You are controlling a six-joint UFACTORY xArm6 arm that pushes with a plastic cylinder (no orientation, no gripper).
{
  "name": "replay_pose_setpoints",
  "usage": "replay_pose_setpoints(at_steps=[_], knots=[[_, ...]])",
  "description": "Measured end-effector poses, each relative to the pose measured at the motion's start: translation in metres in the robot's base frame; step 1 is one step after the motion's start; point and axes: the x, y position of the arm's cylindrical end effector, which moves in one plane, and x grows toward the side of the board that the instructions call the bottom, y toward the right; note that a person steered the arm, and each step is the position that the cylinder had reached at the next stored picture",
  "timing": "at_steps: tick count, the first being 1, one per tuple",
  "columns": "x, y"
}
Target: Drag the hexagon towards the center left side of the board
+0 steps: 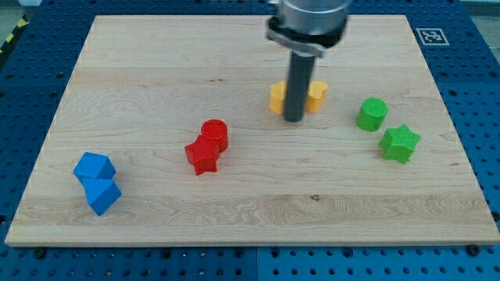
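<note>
**Camera view: rod standing at the yellow blocks**

Camera view shows no readable writing; only a black-and-white square marker (431,35) sits at the worktop's (156,70) top right corner. The arm comes down upright from the view's top, and my tip (294,119) rests between two yellow blocks, the left yellow block (276,97) and the heart-like right yellow block (316,94), hiding part of each. No jaws exist here, only the rod. The left yellow block is the hexagon.
</note>
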Motion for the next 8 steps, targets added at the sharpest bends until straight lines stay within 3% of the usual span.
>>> replay_pose_setpoints(at_steps=[1,3,4,6,8], knots=[[-0.002,-0.042],[0.010,0.045],[-0.009,0.058],[-0.039,-0.044],[-0.053,-0.047]])
